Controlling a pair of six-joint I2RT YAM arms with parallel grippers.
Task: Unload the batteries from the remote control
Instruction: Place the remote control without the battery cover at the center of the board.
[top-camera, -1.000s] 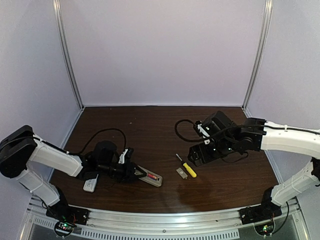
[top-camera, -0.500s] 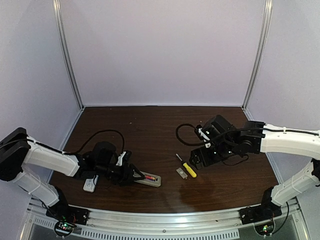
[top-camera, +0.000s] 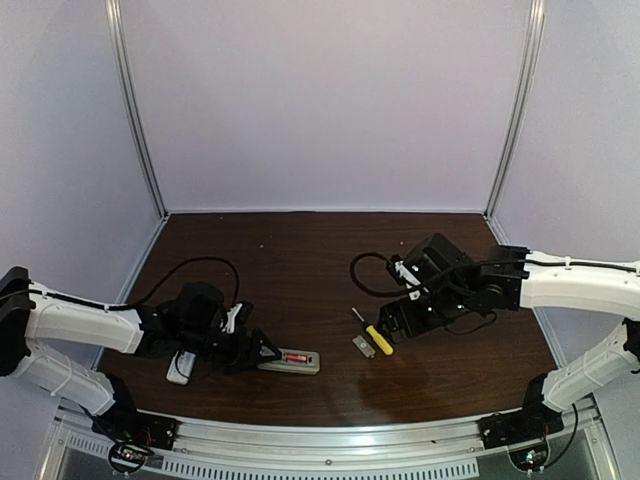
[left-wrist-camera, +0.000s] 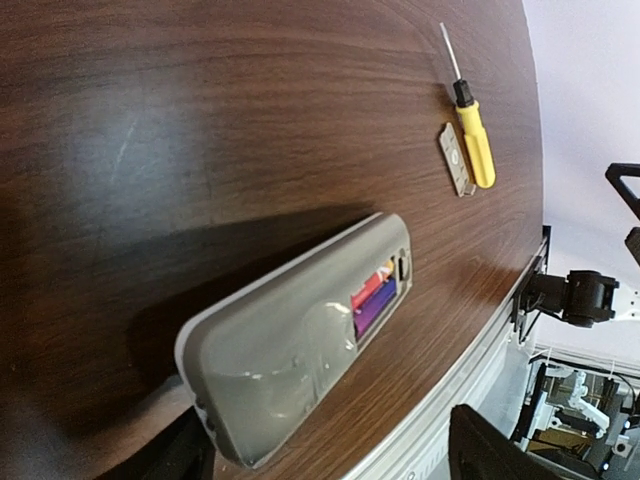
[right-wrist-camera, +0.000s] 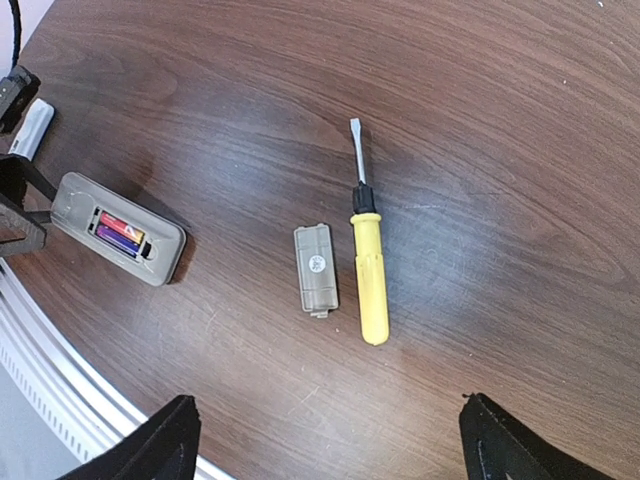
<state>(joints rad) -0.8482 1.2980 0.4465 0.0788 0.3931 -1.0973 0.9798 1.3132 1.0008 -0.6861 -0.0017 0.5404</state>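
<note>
Two batteries (right-wrist-camera: 120, 230), one red-orange and one purple, sit in the open bay of the grey remote (right-wrist-camera: 165, 252). It lies back-up near the worktop (right-wrist-camera: 500, 150) front edge. The left gripper (top-camera: 262, 352) straddles its end with jaws apart, letting go of it. The right gripper (right-wrist-camera: 328, 400) hovers over the cover (right-wrist-camera: 316, 268) and screwdriver (right-wrist-camera: 368, 280), jaws wide apart.

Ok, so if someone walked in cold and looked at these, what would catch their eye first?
Probably the grey remote at the near left of the table, lying with its battery compartment uncovered and red and purple batteries inside, the left gripper open at its end. Then the yellow-handled screwdriver and the small grey cover plate, side by side mid-table.
</note>
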